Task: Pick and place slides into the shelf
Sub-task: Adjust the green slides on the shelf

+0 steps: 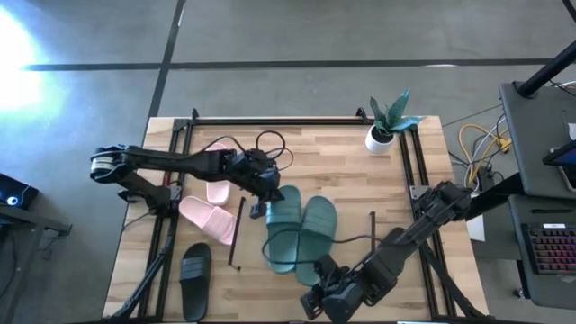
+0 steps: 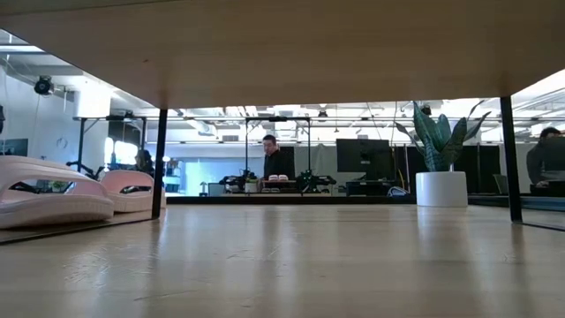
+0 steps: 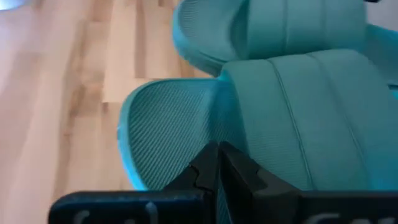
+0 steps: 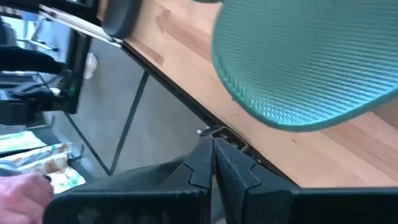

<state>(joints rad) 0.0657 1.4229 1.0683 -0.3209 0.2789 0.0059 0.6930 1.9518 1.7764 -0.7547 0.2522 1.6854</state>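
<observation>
The left end effector [image 1: 261, 205] is over the middle of the desk [image 1: 342, 171], at the top end of the left teal-green slide [image 1: 283, 229]. In the left wrist view its two dark fingers [image 3: 214, 171] are pressed together with no gap, just above the ribbed footbed of this slide [image 3: 186, 130], and they hold nothing. The second teal-green slide [image 1: 317, 225] lies just beside the first, on its right.

The right end effector [image 1: 326, 297] is at the front edge of the desk, near the lower ends of the teal pair. Its fingers [image 4: 208, 163] are also closed together and empty.

Two pale pink slides [image 1: 209, 216] lie on the left, near a thin black frame of the shelf [image 1: 237, 232]. One black slide [image 1: 194, 268] lies at the front left. A potted plant [image 1: 387, 121] stands at the back right.
</observation>
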